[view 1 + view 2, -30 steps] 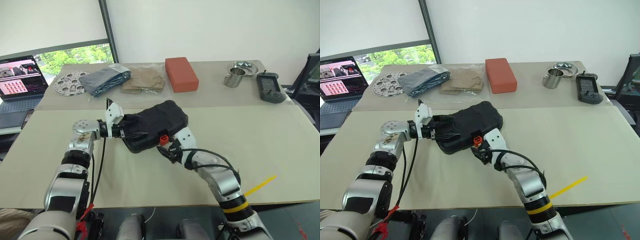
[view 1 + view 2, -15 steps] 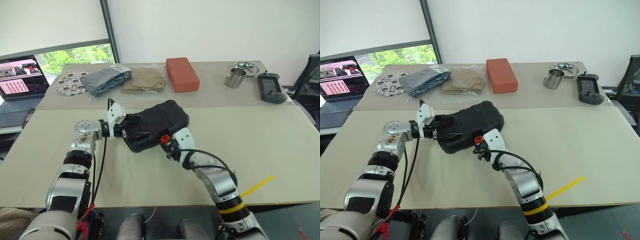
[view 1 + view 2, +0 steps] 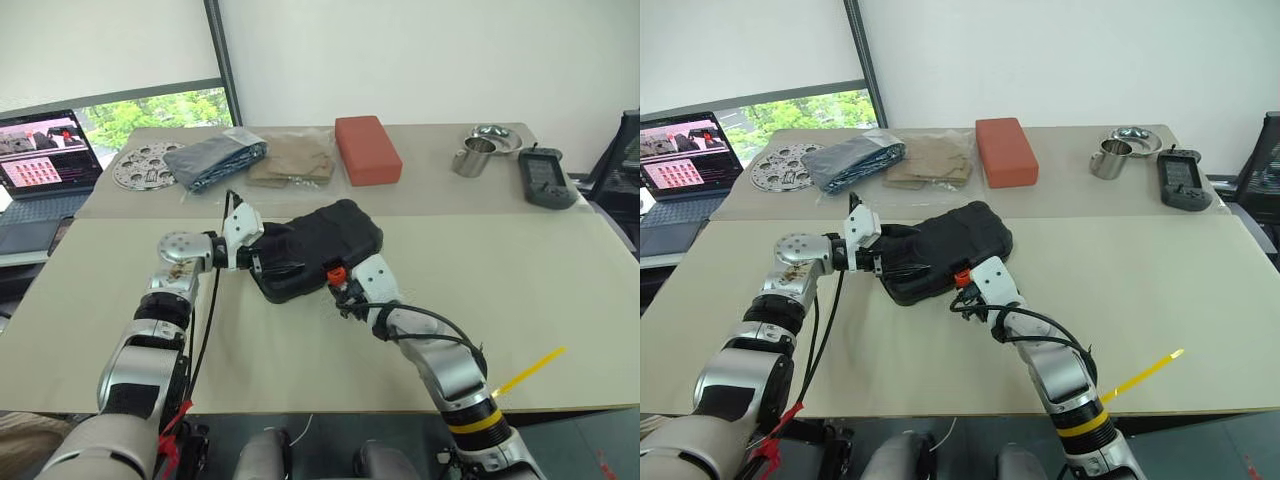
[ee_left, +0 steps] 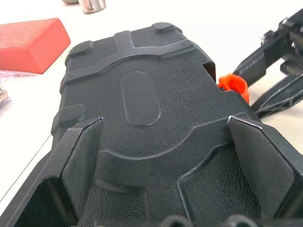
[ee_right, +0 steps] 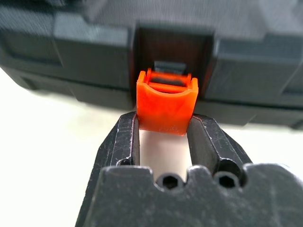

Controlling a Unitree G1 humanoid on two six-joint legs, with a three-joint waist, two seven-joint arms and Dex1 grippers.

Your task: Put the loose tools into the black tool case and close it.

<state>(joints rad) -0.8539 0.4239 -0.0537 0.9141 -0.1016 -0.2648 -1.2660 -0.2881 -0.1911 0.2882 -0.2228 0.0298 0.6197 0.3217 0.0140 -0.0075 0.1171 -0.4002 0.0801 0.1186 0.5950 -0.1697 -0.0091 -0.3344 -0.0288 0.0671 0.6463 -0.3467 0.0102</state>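
The black tool case [image 3: 318, 246] is shut and lies on the counter [image 3: 540, 270]. Its orange latch [image 5: 166, 107] is pinched by the right gripper [image 5: 164, 137] at the near edge. The case's left end is under the wide-open left gripper [image 4: 165, 156].

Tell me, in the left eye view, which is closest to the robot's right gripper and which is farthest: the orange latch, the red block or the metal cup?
From the right gripper:
1. Orange latch, pinched between its fingers.
2. Red block, beyond the black tool case.
3. Metal cup, far back right.
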